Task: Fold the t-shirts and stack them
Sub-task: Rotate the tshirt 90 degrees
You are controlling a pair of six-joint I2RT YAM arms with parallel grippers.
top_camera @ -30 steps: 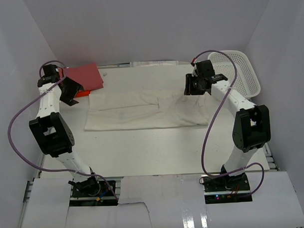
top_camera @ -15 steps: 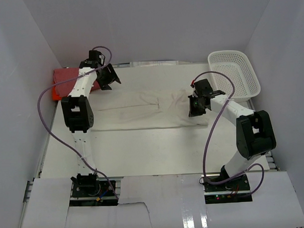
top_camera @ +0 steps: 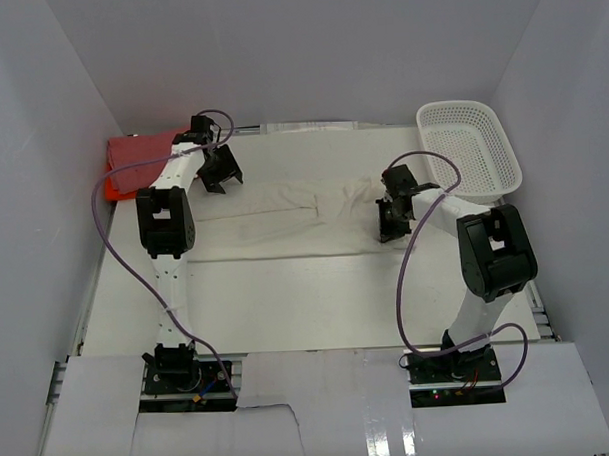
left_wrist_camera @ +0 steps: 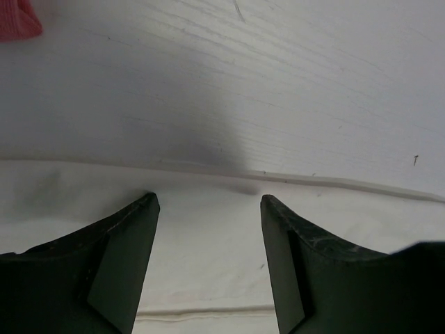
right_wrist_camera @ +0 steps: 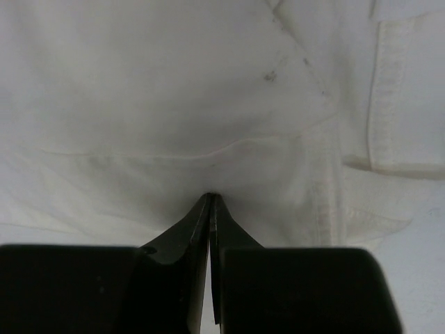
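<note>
The cream t-shirt [top_camera: 284, 224] lies spread flat across the middle of the table. My left gripper [top_camera: 223, 177] hangs open over its far left edge; in the left wrist view the open gripper [left_wrist_camera: 208, 202] straddles the cloth [left_wrist_camera: 208, 264] at that edge. My right gripper [top_camera: 388, 221] is down on the shirt's right part; in the right wrist view it [right_wrist_camera: 211, 197] is shut with the tips nipping a pucker of cream cloth [right_wrist_camera: 174, 90]. The pink-red t-shirt [top_camera: 139, 152] lies folded at the back left on the orange t-shirt [top_camera: 113, 187].
A white mesh basket [top_camera: 469, 147] stands at the back right, close behind my right arm. White walls close in the table on the left, back and right. A corner of the pink-red shirt [left_wrist_camera: 17, 21] shows at the left wrist view's top left.
My left gripper swung from the pink-red shirt rightward to the cream shirt's far left edge. My right gripper came down and forward onto the shirt's right part, which has bunched.
</note>
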